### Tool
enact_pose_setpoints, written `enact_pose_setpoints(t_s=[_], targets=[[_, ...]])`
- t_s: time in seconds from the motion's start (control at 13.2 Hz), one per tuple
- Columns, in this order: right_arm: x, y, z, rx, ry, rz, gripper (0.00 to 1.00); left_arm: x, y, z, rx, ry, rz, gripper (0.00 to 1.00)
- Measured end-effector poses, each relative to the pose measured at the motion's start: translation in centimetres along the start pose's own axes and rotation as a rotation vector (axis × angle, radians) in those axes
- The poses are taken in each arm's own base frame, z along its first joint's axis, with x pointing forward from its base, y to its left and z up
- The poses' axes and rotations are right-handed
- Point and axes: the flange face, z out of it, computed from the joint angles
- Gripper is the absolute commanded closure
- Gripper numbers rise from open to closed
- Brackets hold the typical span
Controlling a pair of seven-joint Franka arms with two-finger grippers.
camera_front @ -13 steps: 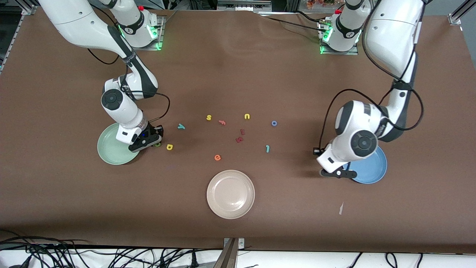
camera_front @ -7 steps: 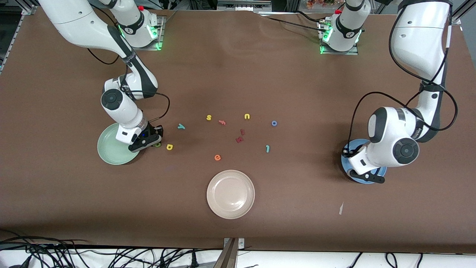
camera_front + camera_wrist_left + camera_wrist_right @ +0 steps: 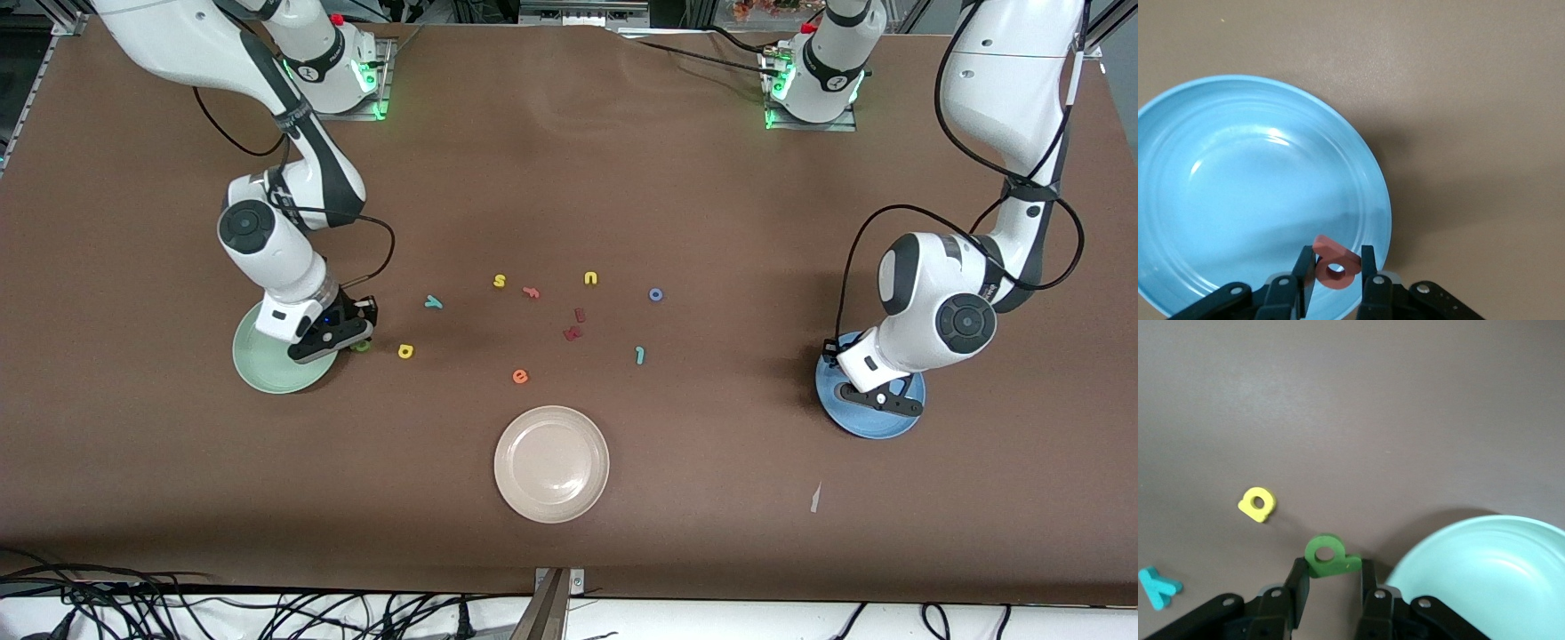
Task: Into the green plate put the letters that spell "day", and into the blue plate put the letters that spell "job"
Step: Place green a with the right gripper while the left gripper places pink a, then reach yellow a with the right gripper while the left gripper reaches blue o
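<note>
Overhead, the left gripper (image 3: 1333,280) hangs over the blue plate (image 3: 889,427) near the left arm's edge of the table, clamped on the pinkish-red b (image 3: 1335,263). The right gripper (image 3: 1331,587) pinches the dark green d (image 3: 1328,557) just beside the green plate (image 3: 258,369). Yellow a (image 3: 405,351), teal y (image 3: 433,302), j (image 3: 638,355) and o (image 3: 655,294) lie mid-table. No readable labels.

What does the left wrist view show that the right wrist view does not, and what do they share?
Only the left wrist view shows the blue plate and the pinkish-red b, pinched in the left gripper over the plate's rim. Only the right wrist view shows the green plate, the dark green d held in the right gripper over bare table beside that plate, the yellow a and the teal y. Both show a gripper shut on one letter near its plate.
</note>
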Motion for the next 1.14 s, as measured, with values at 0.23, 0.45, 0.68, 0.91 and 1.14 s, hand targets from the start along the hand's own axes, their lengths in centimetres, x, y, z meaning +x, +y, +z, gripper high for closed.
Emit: enact_pose_setpoints(t_s=[0.23, 0.45, 0.68, 0.91, 1.14], targets=[[-1.5, 5.2, -0.5, -0.016, -0.009, -0.018, 0.59, 0.2, -0.3, -0.6, 0.034, 0.008, 0.026, 0.0], [-3.3, 8.8, 0.0, -0.018, -0.028, -0.008, 0.3, 0.6, -0.7, -1.4, 0.031, 0.025, 0.01, 0.0], [-3.0, 8.0, 0.0, -0.011, -0.026, 0.003, 0.3, 0.5, 1.0, -1.5, -0.039, 0.002, -0.09, 0.0], [-1.1, 3.4, -0.2, 0.027, -0.007, 0.073, 0.3, 0.8, 7.9, -1.3, -0.077, -0.048, -0.223, 0.0], [1.3, -0.4, 0.0, 0.066, 0.012, 0.159, 0.3, 0.4, 17.0, -1.4, -0.12, -0.084, -0.326, 0.0]])
